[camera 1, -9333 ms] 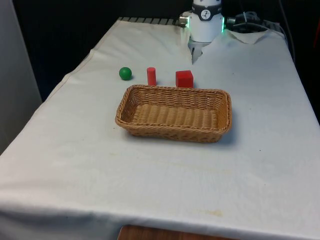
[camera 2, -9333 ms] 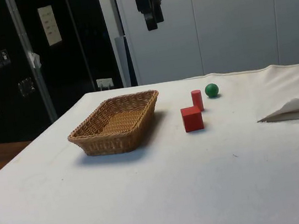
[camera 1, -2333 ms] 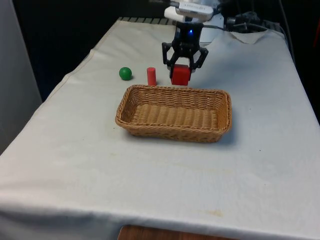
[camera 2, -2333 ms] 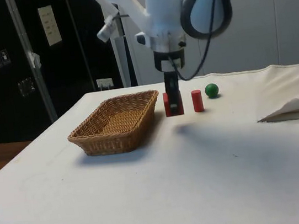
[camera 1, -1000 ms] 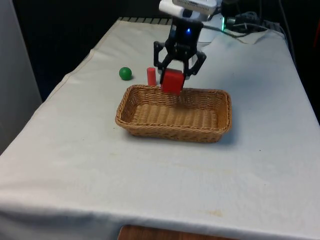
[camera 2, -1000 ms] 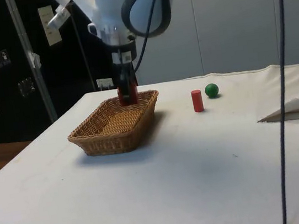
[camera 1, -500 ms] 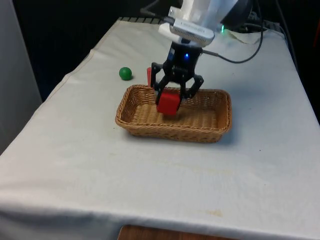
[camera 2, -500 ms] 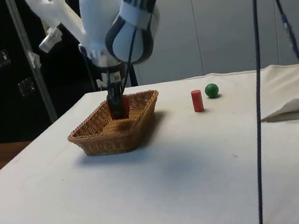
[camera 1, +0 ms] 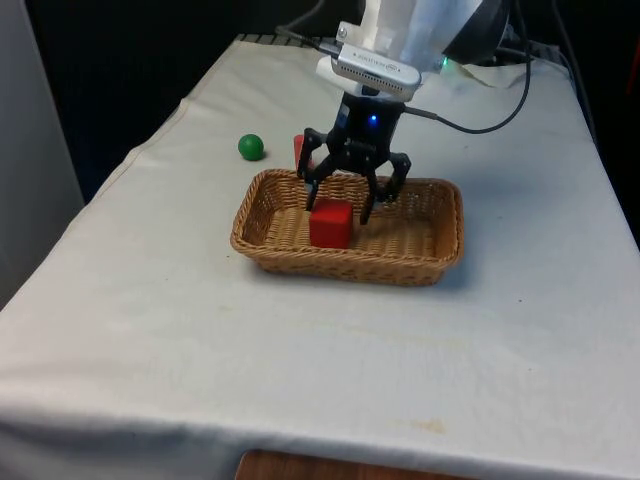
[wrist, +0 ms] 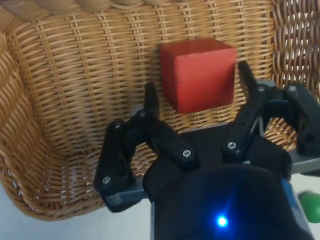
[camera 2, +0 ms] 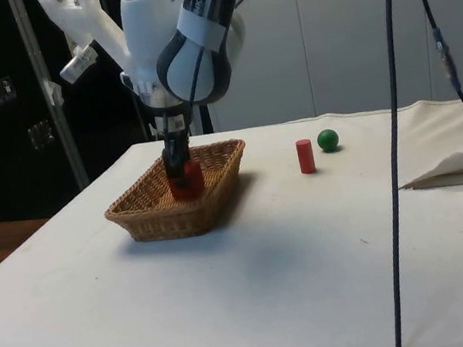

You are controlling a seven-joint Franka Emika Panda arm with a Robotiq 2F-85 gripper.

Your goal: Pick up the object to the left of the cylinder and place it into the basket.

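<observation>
Front view, upper centre: gripper (camera 1: 338, 206) spread wide, holding nothing, red cube (camera 1: 331, 223) resting in the basket (camera 1: 440, 252) beneath.

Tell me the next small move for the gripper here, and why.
Probably a straight lift up and out of the basket. The gripper is open, and in the wrist view the red cube sits on the wicker floor with a gap to each finger. The placing looks done, so only the retreat seems left. The red cylinder and green ball stand outside on the cloth.
</observation>
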